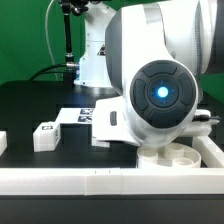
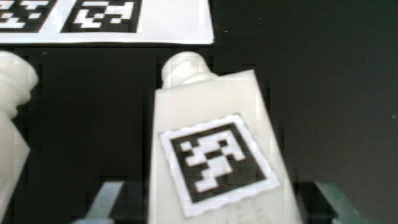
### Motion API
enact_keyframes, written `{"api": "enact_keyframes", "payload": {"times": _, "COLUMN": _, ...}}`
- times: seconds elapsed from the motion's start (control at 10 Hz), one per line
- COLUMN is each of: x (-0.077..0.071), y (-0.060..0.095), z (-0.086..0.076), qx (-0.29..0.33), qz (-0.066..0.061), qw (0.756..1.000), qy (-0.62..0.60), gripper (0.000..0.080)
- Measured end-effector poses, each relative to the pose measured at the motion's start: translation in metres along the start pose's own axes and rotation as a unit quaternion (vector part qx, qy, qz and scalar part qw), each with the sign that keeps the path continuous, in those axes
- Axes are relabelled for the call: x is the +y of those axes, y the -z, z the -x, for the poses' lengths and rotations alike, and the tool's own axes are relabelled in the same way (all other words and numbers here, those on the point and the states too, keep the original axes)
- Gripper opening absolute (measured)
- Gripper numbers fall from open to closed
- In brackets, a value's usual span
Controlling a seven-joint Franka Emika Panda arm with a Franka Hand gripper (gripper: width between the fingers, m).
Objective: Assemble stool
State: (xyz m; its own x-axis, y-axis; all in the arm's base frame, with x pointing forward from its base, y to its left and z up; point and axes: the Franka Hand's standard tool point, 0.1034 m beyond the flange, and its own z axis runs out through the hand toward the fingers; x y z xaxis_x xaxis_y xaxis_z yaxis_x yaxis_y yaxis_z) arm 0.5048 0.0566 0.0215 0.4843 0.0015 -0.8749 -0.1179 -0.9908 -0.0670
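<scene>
Clerk: Tool [image 2: 226, 205], state?

Checker: Partly closed. Its fingers [image 2: 116, 205] stand one on each side of a white leg [image 2: 214, 110], closed on it.

Clerk: Leg, position?

Checker: Between the fingers, lying on the black tabletop [image 2: 338, 90]. Its square tag [image 2: 222, 160] faces the wrist camera, and its narrower rounded end points away from the tool.

Clerk: Next item out?

Checker: Rounded white piece [image 2: 15, 110], just beside the leg and apart from it. It is cut by the frame edge, so which part it is cannot be told.

Clerk: Beyond that?

Checker: Marker board [image 2: 89, 20], flat on the tabletop past the leg's far end.

Clerk: Exterior view?

Checker: Arm [image 1: 155, 90] fills the upper right of the frame and hides the tool. Seat disc [image 1: 172, 156], sockets up, sits below the arm against the white rail [image 1: 60, 180]. Second leg [image 1: 45, 135], tagged, lies well apart toward the exterior view's left.
</scene>
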Motion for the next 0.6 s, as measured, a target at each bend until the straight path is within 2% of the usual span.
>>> {"api": "enact_keyframes", "payload": {"times": 0.2, "x": -0.003, "y": 0.026, "z": 0.02, "qx": -0.007, "qz": 0.002, "qw": 1.0, "qy": 0.005, "gripper": 0.0325}}
{"api": "enact_keyframes", "payload": {"times": 0.4, "x": -0.006, "y": 0.049, "z": 0.033, "qx": 0.005, "qz": 0.005, "qw": 1.0, "qy": 0.009, "gripper": 0.0325}}
{"api": "enact_keyframes", "payload": {"times": 0.6, "x": -0.006, "y": 0.047, "z": 0.029, "qx": 0.012, "qz": 0.004, "qw": 1.0, "qy": 0.01, "gripper": 0.0325}}
